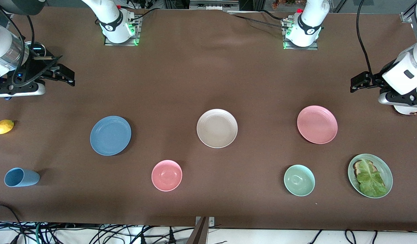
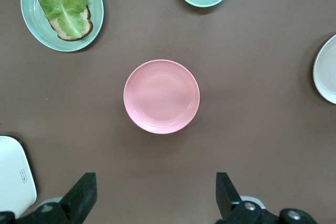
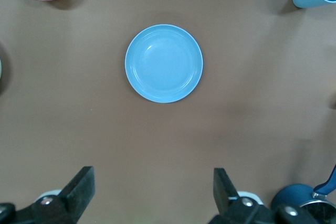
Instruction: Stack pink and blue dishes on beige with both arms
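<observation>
Step in hand looks like the very start: nothing stacked yet, both arms parked high at the table ends. The left gripper (image 1: 359, 83) sits at the right edge of the front view over bare table, fingers spread wide w/ nothing between them; the right gripper (image 1: 64, 76) sits at the left edge, fingers likewise spread and empty.

The beige plate (image 1: 217, 128) lies mid-frame in the front view, bare. The pink plate (image 1: 317, 124) lies to its right in the frame, toward the left arm's end of the table, well apart from it; in the left wrist view it is centred (image 2: 161, 96) ahead of the open fingers (image 2: 81, 195). The blue plate (image 1: 110, 135) lies left of centre in the frame, toward the right arm's end; centred too in the right wrist view (image 3: 164, 63).

Next move prob. calls for each arm to drop to its own plate, catch a rim edge-on, since the plates lie flat, then carry to the beige plate one after the other so the arms don't meet over it.

All 3 plates: round, flat, matte, ringed rims, same size, lying apart and upright.

Also on the table: pink bowl (image 1: 166, 175), green bowl (image 1: 299, 180), green plate w/ lettuce (image 1: 384, 169), blue cup (image 1: 21, 177) standing upright, lemon (image 1: 3, 126).
</observation>
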`<action>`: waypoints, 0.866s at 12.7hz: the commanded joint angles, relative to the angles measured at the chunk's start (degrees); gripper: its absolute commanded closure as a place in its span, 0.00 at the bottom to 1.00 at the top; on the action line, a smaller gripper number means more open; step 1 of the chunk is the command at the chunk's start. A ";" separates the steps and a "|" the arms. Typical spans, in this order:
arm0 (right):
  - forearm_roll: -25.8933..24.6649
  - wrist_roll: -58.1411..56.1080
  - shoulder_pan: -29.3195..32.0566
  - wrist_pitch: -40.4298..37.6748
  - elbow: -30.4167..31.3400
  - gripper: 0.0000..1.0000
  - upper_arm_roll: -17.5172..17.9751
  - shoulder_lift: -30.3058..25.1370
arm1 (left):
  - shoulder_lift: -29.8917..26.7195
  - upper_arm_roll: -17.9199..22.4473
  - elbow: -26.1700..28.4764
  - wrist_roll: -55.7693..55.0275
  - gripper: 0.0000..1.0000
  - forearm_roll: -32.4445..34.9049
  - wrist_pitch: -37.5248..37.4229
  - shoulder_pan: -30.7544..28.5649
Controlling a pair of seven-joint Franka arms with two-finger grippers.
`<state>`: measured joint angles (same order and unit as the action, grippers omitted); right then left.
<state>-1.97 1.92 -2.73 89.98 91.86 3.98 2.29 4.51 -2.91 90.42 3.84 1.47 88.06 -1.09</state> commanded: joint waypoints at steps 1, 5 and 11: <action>0.92 -0.69 0.27 0.19 0.25 0.00 -0.03 -0.62 | 1.72 0.18 -0.59 0.11 0.00 -0.60 0.27 -0.14; 0.92 -0.69 0.27 0.19 0.25 0.00 -0.03 -0.62 | 6.55 0.45 -0.59 0.73 0.00 -1.21 0.27 -1.54; 0.92 -0.69 0.27 0.02 0.25 0.00 -0.03 -0.62 | 17.00 0.54 0.20 2.22 0.00 2.82 6.85 -5.06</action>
<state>-1.97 1.92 -2.71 89.99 91.92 3.97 2.30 18.71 -2.19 90.75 4.39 2.34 93.07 -5.49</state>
